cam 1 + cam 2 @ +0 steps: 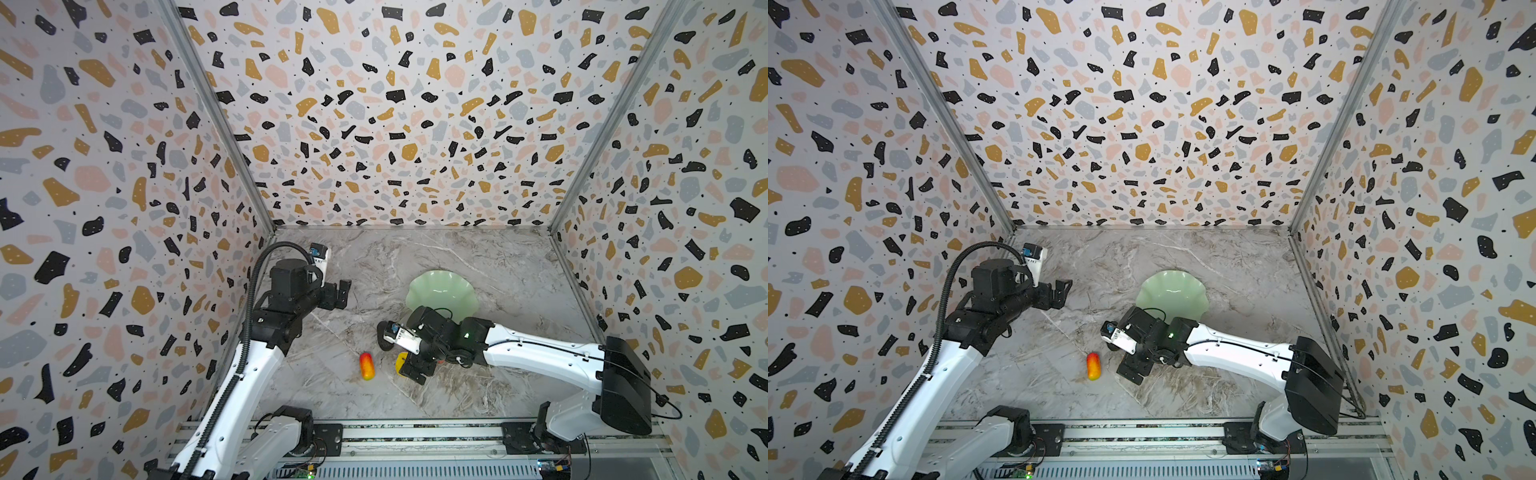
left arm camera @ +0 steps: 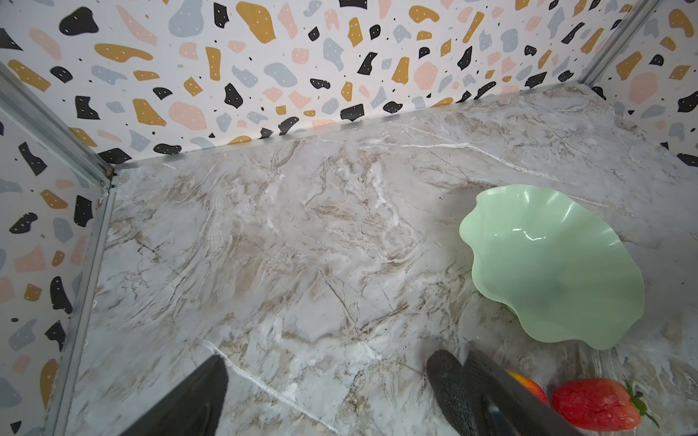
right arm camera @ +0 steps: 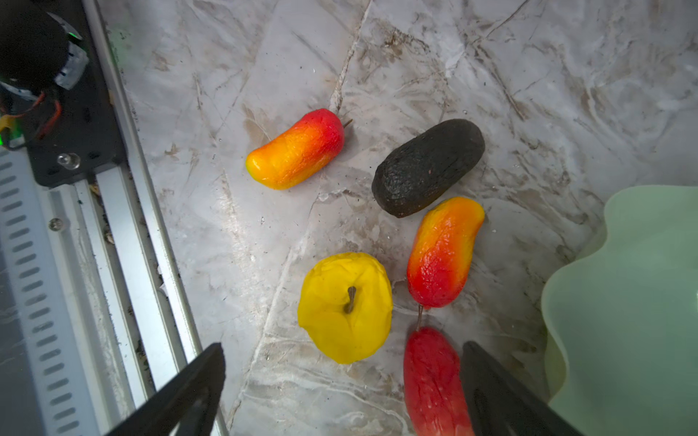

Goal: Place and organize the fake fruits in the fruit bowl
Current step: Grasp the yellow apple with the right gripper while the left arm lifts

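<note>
Beside the fruit bowl (image 3: 627, 294), fake fruits (image 3: 442, 253) cluster under the right gripper (image 3: 342, 348).

Three walls close in the space: a back wall (image 1: 395, 104) and two side walls (image 1: 83, 208). They are white with lots of spots in black, yellow-brown, pink and grey. Shiny metal posts (image 1: 217, 116) run up the corners where the walls meet. The floor (image 1: 415, 257) looks like grey and white stone, with brown streaks and thin white lines. A silver metal rail (image 1: 415, 434) runs along the front edge. The light is bright and even.
</note>
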{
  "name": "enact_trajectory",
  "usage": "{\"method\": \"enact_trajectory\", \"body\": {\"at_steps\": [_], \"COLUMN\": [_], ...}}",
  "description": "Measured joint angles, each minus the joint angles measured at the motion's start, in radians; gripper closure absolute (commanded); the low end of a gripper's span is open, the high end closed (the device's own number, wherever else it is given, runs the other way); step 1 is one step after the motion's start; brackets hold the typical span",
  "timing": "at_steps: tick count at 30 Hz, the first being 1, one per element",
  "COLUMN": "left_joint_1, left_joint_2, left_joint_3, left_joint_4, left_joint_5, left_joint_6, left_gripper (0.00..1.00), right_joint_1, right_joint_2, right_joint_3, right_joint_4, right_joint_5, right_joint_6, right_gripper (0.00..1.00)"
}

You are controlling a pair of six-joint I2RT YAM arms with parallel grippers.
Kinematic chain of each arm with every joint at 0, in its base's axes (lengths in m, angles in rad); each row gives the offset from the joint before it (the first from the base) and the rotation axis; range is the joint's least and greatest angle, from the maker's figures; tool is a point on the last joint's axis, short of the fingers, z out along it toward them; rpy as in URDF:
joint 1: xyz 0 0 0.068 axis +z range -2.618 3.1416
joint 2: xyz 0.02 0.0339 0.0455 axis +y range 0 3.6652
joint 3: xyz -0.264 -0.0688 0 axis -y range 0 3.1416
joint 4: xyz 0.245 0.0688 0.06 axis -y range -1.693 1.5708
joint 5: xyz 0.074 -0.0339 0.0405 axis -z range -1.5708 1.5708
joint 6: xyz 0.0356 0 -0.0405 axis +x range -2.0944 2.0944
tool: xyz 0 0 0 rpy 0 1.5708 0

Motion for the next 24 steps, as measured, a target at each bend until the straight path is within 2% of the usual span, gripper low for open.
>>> {"method": "enact_trajectory", "body": {"at_steps": [14, 24], "left_joint_1": [0.001, 0.009], "left_joint_2": [0.0, 0.0], "left_joint_3": [-0.016, -0.023], "left_joint_4": [0.019, 0.027], "left_joint_5": [0.005, 0.012], "left_joint_6": [0.005, 0.006], "left_gripper": [0.0, 0.0], "right_joint_1": [-0.003, -0.017], "right_joint_2": [0.143, 0.158], "right_joint_3": [-0.011, -0.037], "right_joint_4": [0.07, 0.091], "right_joint_5": [0.006, -0.022], "right_joint_6": [0.011, 0.012], "right_gripper": [0.12, 0.31]}}
